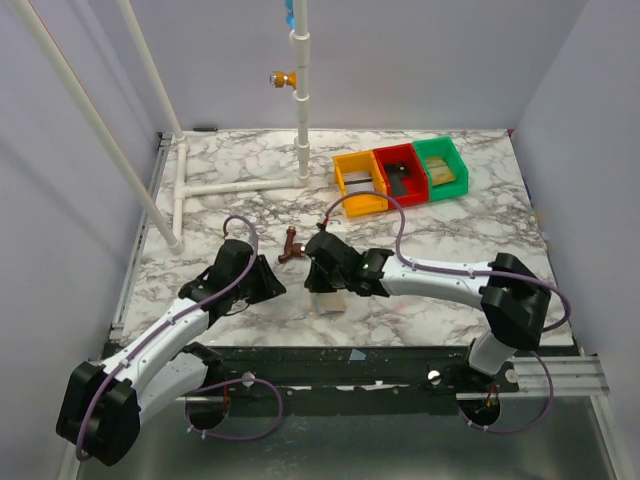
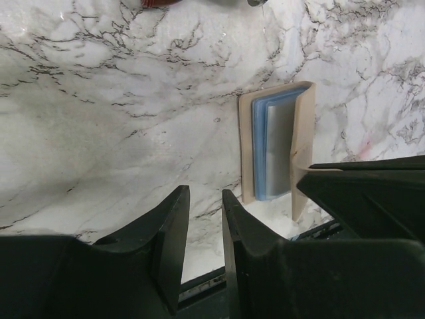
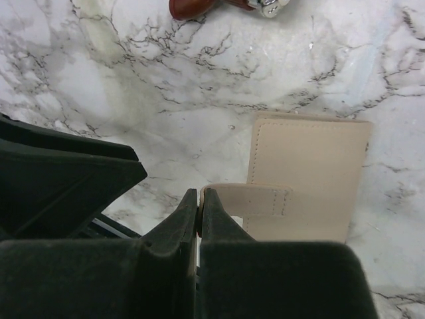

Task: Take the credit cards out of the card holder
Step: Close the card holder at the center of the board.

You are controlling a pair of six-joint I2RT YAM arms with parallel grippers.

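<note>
The card holder [image 1: 328, 301] is a beige leather fold near the table's front edge, lying flat with its cover lifted by the strap. In the left wrist view its open side [image 2: 247, 146] shows blue-grey cards [image 2: 275, 143] tucked inside. In the right wrist view I see its beige outer cover [image 3: 309, 156] and strap. My right gripper [image 3: 200, 193] is shut on the end of that strap and also shows in the top view [image 1: 322, 285]. My left gripper [image 2: 206, 193] is open with a narrow gap and empty. It sits just left of the holder in the top view [image 1: 275, 281].
Yellow [image 1: 360, 183], red [image 1: 400, 173] and green [image 1: 440, 167] bins stand at the back right. A white pipe frame [image 1: 240, 186] stands at the back left. A small brown fitting [image 1: 291, 250] lies just behind the grippers. The table's front edge is close.
</note>
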